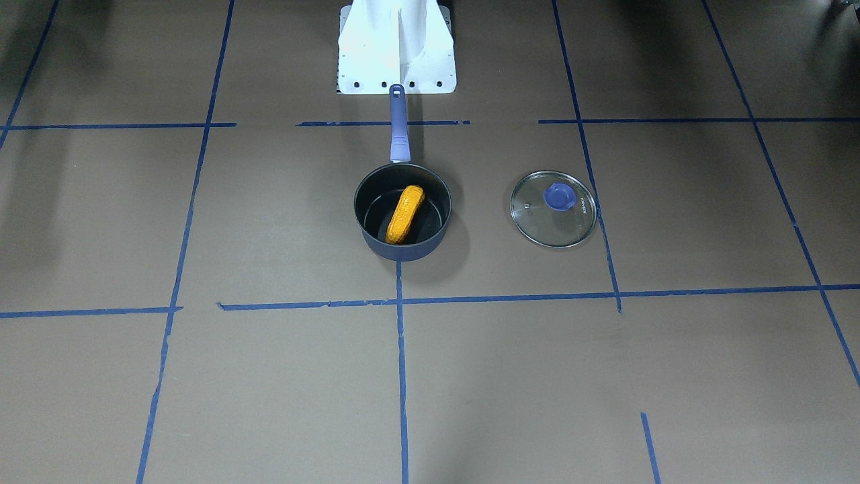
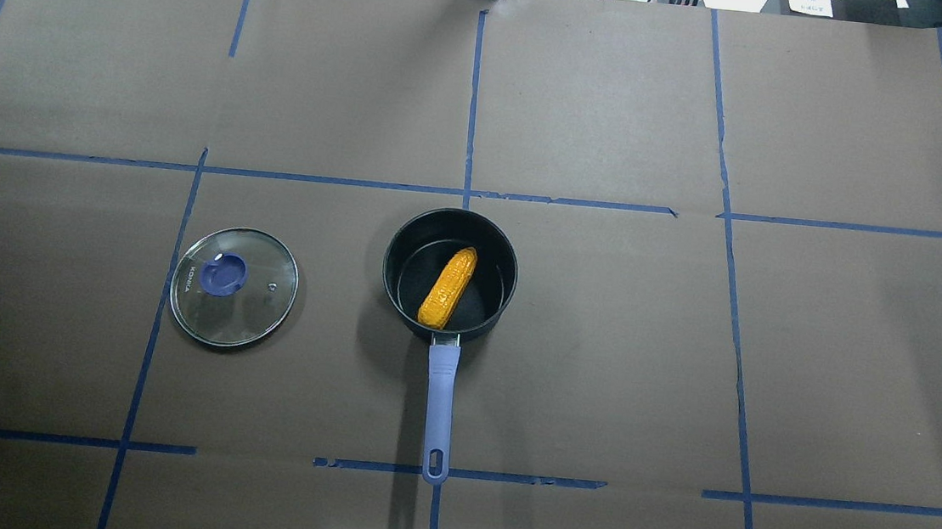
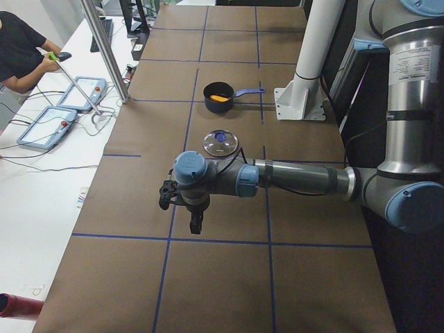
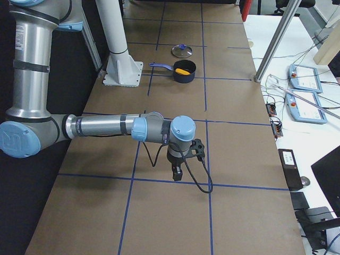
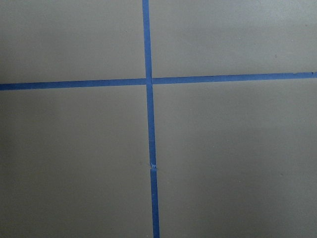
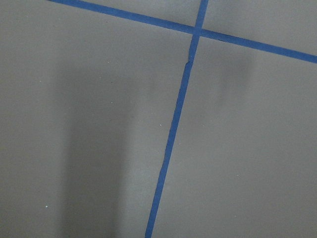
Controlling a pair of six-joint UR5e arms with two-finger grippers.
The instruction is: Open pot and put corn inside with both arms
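The navy pot (image 2: pixel 392 268) stands open at the table's middle, its periwinkle handle (image 2: pixel 440 398) pointing toward the robot's base. The orange-yellow corn (image 2: pixel 448 288) lies inside it, also seen in the front view (image 1: pixel 404 214). The glass lid (image 2: pixel 234 286) lies flat on the paper to the robot's left of the pot. Neither gripper shows in the overhead or front view. The left gripper (image 3: pixel 196 223) hangs over bare paper far from the pot, and so does the right gripper (image 4: pixel 177 174). I cannot tell whether either is open or shut.
The white mounting base (image 1: pixel 396 50) stands just behind the pot handle's end. Blue tape lines (image 5: pixel 148 82) cross the brown paper. An operator (image 3: pixel 17 52) and teach pendants (image 3: pixel 48 125) are at a side table beyond the far edge.
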